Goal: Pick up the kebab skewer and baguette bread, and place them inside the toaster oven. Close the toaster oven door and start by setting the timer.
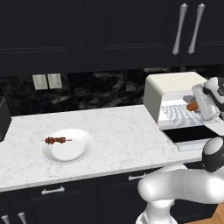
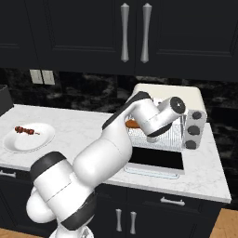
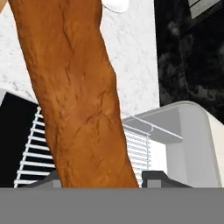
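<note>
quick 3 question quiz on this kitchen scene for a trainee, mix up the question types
1. True or false: the kebab skewer lies on the white plate.
2. Where is the baguette bread? A) on the plate B) between the gripper's fingers at the toaster oven's open mouth C) on the floor
3. Fill in: the toaster oven door is ____.

Key
1. True. The skewer rests alone on the plate, far left of the oven.
2. B. The hand view shows the loaf between the fingertips, over the wire rack.
3. Open, folded down flat in front of the oven.
</note>
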